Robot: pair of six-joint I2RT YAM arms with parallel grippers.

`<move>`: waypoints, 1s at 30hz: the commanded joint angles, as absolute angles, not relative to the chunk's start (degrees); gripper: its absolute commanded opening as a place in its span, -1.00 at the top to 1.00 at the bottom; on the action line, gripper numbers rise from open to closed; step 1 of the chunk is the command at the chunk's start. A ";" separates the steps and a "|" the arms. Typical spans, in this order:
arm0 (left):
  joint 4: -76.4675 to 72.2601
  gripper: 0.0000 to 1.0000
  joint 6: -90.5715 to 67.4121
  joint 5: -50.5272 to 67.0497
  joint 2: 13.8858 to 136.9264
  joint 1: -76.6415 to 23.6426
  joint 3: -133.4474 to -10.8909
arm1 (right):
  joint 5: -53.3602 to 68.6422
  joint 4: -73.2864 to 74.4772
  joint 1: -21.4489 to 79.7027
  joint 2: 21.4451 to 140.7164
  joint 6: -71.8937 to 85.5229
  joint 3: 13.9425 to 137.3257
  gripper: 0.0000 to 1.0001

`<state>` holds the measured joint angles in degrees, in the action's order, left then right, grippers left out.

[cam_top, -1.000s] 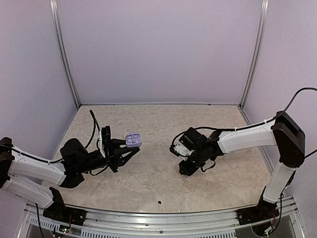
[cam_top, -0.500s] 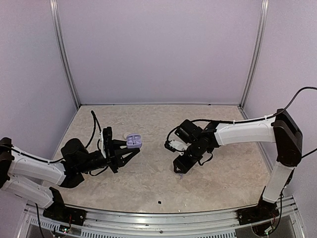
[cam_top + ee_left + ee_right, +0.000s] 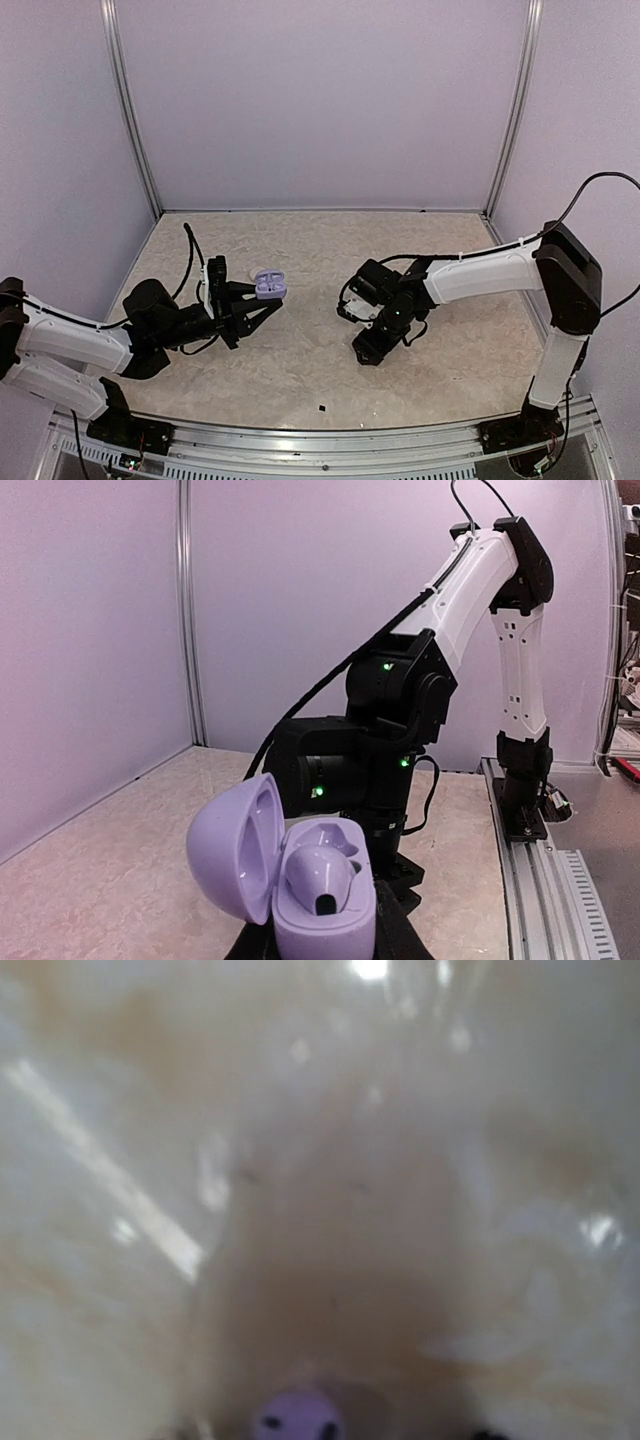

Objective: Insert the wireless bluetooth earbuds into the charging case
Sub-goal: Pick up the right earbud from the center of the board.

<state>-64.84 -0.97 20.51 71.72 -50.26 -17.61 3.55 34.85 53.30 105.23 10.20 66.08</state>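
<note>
My left fingers (image 3: 268,294) are clamped on the open case (image 3: 300,880), one bud (image 3: 318,872) seated inside. My right fingers (image 3: 368,352) hang low over the tabletop (image 3: 300,370), partly open. The loose bud (image 3: 295,1418) lies at six o'clock in my right wrist view. The case is at ten o'clock from it.

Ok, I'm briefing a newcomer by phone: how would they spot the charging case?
Find the left arm, at the table's left. Its pincer grips the charging case: a small lilac pebble, lid hinged open, one earbud seated inside. It is a pale thing against that black pincer.
</note>
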 commanded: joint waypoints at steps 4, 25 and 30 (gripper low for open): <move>-66.21 0.94 -0.26 20.18 71.49 -50.01 -17.40 | -3.34 37.56 53.79 106.60 11.02 63.89 -0.21; -66.16 0.94 -0.18 20.13 71.00 -49.97 -17.20 | -0.09 43.76 54.92 105.86 2.84 73.42 0.14; -66.09 0.94 -0.18 20.22 71.02 -50.01 -17.31 | 1.61 46.64 54.93 109.26 2.33 76.76 0.17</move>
<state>-64.86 -0.93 20.51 71.72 -50.26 -17.61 0.25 42.68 54.35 106.08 3.66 74.41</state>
